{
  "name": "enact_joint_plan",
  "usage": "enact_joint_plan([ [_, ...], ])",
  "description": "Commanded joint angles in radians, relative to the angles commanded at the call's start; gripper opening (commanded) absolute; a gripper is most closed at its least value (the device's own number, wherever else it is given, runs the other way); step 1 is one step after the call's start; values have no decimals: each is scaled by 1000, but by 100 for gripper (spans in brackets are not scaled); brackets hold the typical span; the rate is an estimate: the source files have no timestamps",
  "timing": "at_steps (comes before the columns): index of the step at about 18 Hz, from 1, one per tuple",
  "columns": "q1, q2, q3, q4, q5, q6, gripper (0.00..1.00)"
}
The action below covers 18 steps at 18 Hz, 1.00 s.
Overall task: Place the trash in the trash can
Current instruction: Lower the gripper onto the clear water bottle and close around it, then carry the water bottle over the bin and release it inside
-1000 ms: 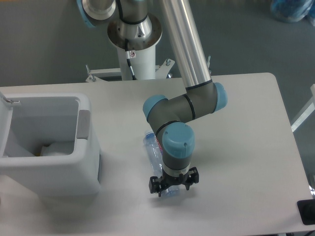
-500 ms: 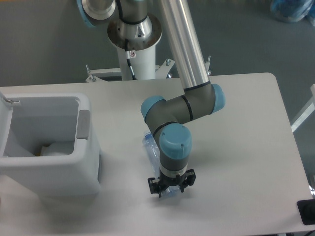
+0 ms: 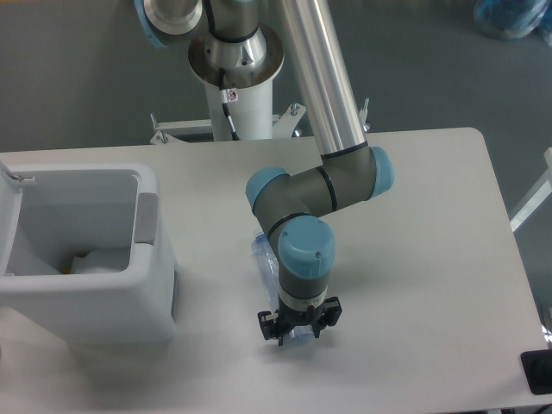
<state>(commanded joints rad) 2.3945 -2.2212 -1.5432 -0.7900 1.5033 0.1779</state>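
Gripper [image 3: 296, 328] low over the near middle of the table [image 3: 431, 259], pointing straight down from the blue-capped wrist, black fingers [image 3: 266, 324] showing on either side of the lower end of the bottle [image 3: 266, 261]. Appears closed around that end, though the wrist hides the contact, so cannot tell for sure whether pinching or merely straddling. Bottle lying flat on the table, clear and bluish with a red-pink label partly seen, running from its far end just left of the grey elbow joint down toward the near side and under the wrist; most of its length covered by the arm [image 3: 319, 103]. Near end visible as a pale bluish patch between and just below the fingers. Bin [image 3: 86, 302] at the left edge of the table, well apart from the bottle, white and boxy with a thick rim and a grey panel on its right wall, open at the top. Inside it, at the bottom, something pale and crumpled [image 3: 97, 261], likely the bag, but too indistinct to make out a label. Silver upper arm slanting up from the elbow toward the far side, past the white pedestal [image 3: 237, 95] behind the table. Grey floor beyond, with a blue bundle [image 3: 513, 17] at the far right corner.
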Motion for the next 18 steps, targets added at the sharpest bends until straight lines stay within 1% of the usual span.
enact_joint_plan([
  [1,0,-2,0,0,0,0,70],
  [2,0,0,0,0,2,0,67],
  [5,0,2,0,0,2,0,67],
  [8,-2,31,-2,-2,3,0,67],
  [10,-3,75,-5,-2,-6,-2,67],
  [12,-3,103,3,-3,-8,-3,67],
  [15,-3,202,11,-2,-9,-2,67],
  [16,-5,228,20,5,-9,-2,67],
  [18,-5,279,52,40,-31,-11,67],
])
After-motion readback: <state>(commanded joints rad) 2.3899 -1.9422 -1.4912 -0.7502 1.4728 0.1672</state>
